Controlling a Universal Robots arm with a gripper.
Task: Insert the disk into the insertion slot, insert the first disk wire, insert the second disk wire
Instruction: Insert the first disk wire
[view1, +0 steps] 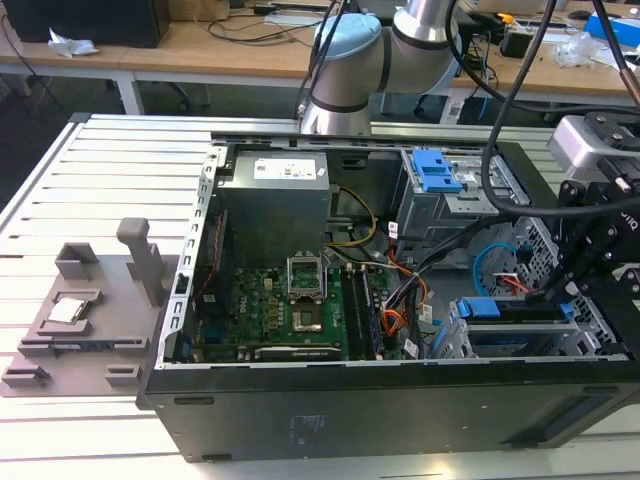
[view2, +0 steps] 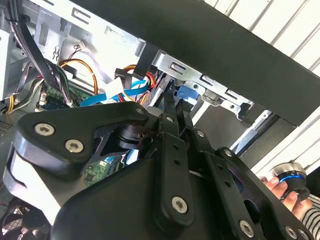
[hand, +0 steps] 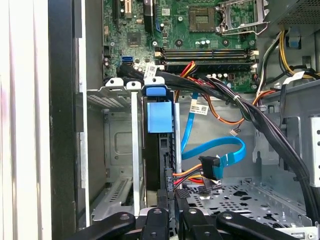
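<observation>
Slats of pale ribbed metal form the counter (view1: 60, 200). At 9 o'clock in the exterior view a grey moulded fixture (view1: 90, 310) lies on it. Just beside that stands the open black computer case (view1: 350, 410), with a green motherboard (view1: 290, 310) at its centre and a boxy grey power supply (view1: 275, 190) toward 12 o'clock. Toward 1 o'clock a blue plastic lever (view1: 437, 170) tops the taller cage. At 4 o'clock sits the insertion slot (view1: 455, 345), a low cage of silver sheet metal. The disk (view1: 520, 312) is inside it, blue carrier showing. At 3 o'clock the black gripper (view1: 548, 296) reaches down to the disk's end.

The first wrist view sees the disk (hand: 160, 116) edge-on between the silver rails of the insertion slot (hand: 136, 150). A flat blue cable (hand: 220, 150) hangs near it, its black plug apart from the disk. The gripper (hand: 171, 191) has its fingers drawn close together at the disk's near edge, where red and yellow wires (hand: 192, 175) end. Whether they pinch a plug I cannot tell.

The second wrist view shows the gripper (view2: 170, 100) with its bolted black linkage. Beyond the case wall, a person's hand (view2: 279, 189) is at a round blue-ringed knob (view2: 291, 176).
</observation>
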